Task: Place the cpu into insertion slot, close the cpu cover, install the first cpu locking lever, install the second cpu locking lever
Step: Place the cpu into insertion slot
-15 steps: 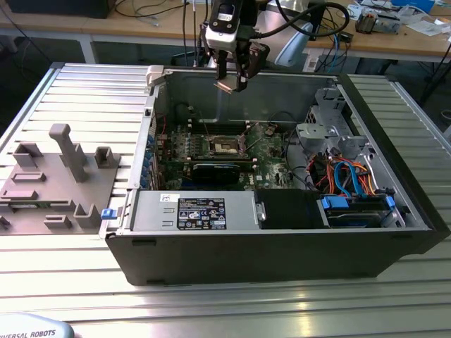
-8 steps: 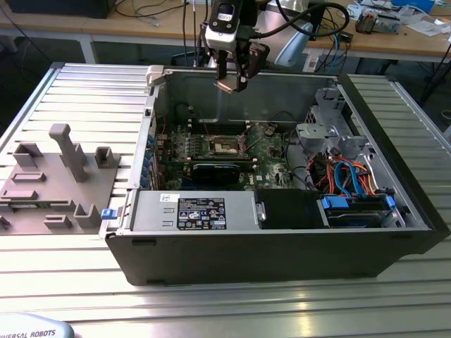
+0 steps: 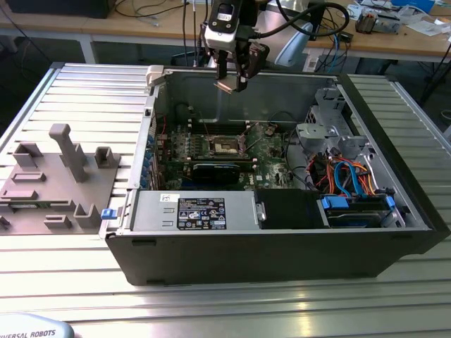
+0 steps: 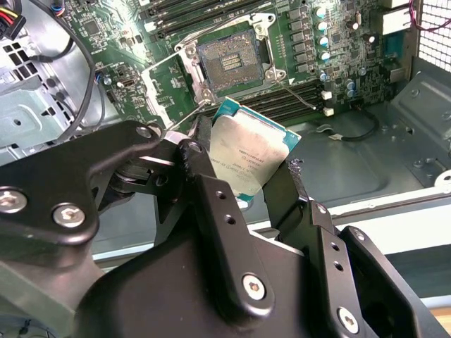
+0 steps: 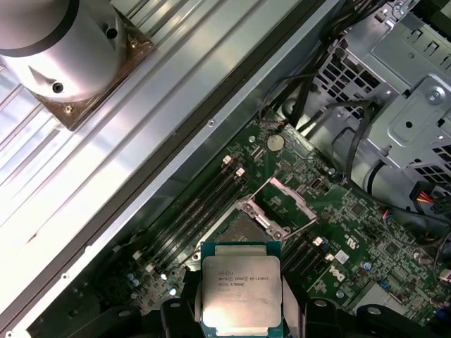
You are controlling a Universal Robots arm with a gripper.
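My gripper hangs above the far wall of the open computer case, shut on the cpu. In both wrist views the cpu is a silvery square with a teal edge, pinched by its sides between the black fingers. The insertion slot is a dark square recess with a metal rim on the green board, lying bare well below the chip. The cpu cover stands swung up beside the slot. Thin wire levers stick out along the slot's sides.
Long black memory slots run next to the socket. A metal drive cage and blue and orange cables fill the exterior view's right. A labelled power supply sits at the front. A grey fixture lies outside the case.
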